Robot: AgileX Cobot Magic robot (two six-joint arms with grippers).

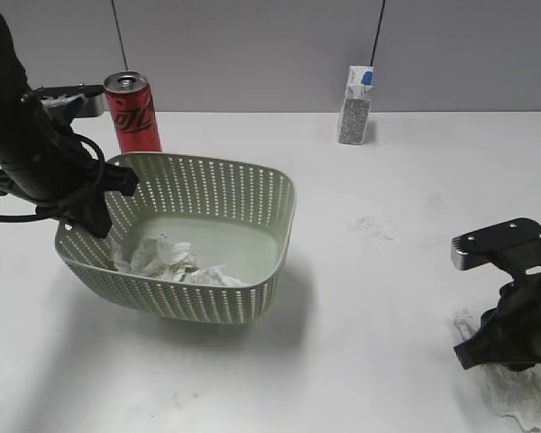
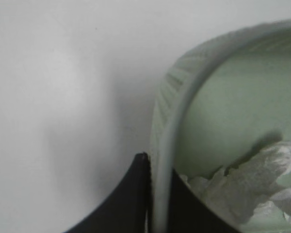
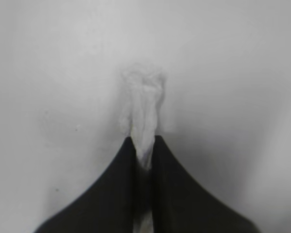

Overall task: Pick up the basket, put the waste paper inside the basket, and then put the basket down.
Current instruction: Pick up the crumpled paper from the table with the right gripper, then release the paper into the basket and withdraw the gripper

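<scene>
My left gripper (image 2: 157, 194) is clamped on the rim of the tilted pale-green slotted plastic basket (image 1: 252, 194), two wads inside. Right gripper (image 3: 144, 150) pinches the last crumpled white paper wad (image 3: 143, 104) near the table. Risk: thin pinch slips in transit.

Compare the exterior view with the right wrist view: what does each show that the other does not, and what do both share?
Only the exterior view shows the basket held by the left gripper, paper wads inside it, the red can and the carton. Only the right wrist view shows the jaws shut on the stretched paper wad. Both show the right gripper and the white table.
</scene>
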